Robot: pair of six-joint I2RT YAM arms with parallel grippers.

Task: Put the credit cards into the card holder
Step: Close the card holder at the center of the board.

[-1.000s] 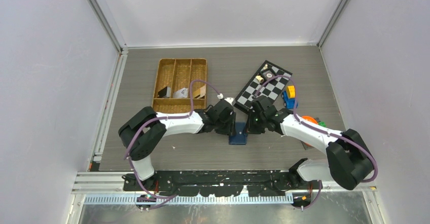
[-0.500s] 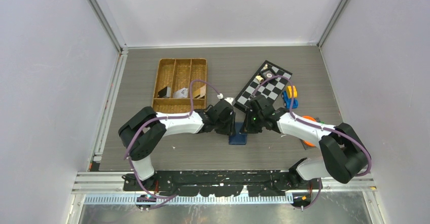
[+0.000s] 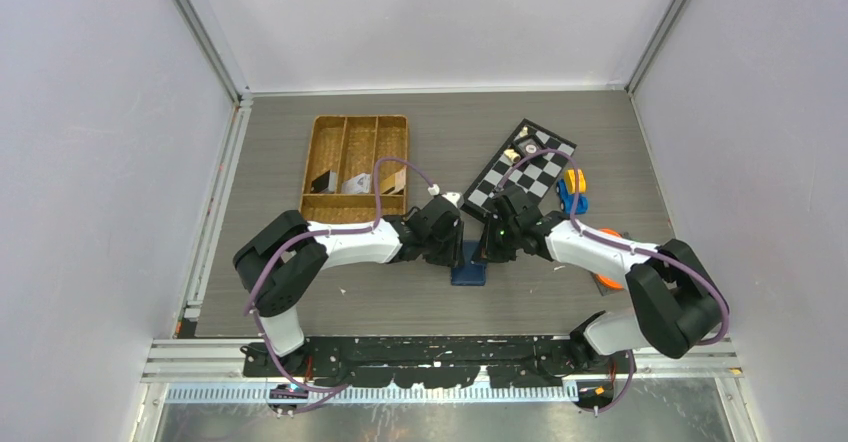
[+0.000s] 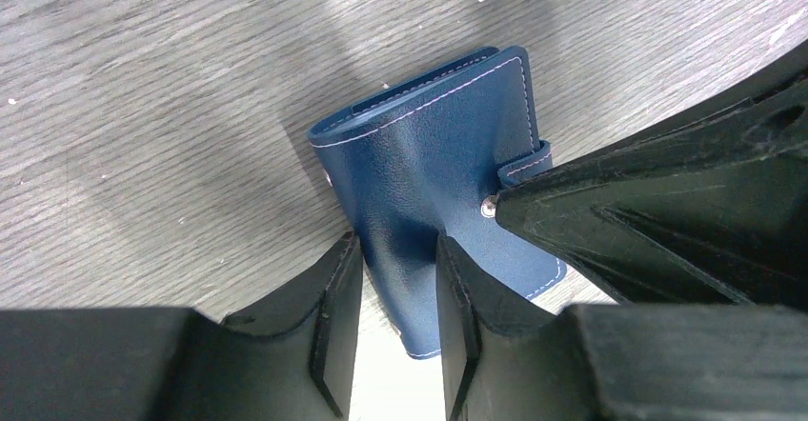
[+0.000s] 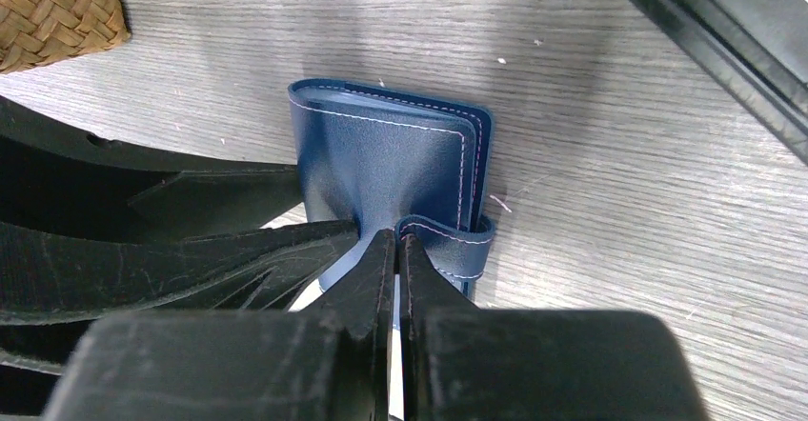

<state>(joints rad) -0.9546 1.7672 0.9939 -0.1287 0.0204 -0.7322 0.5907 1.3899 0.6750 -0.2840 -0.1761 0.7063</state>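
Left wrist view has the left tool with its two fingers part way apart and a raised fold of the folded navy holder squeezed between them, so it looks clamped on the cover. Right wrist view has the right tool, fingers pressed together, pinching the end of the snap tab itself. A white patch shows under the holder's near edge; whether that is a card I cannot tell. In the top view the holder lies at frame centre on the surface, flaps together. Farther up and left, three flat pieces that I take for the cards lie in the tray. No card shows inside the holder: opening it comes first, and every card is left to load.
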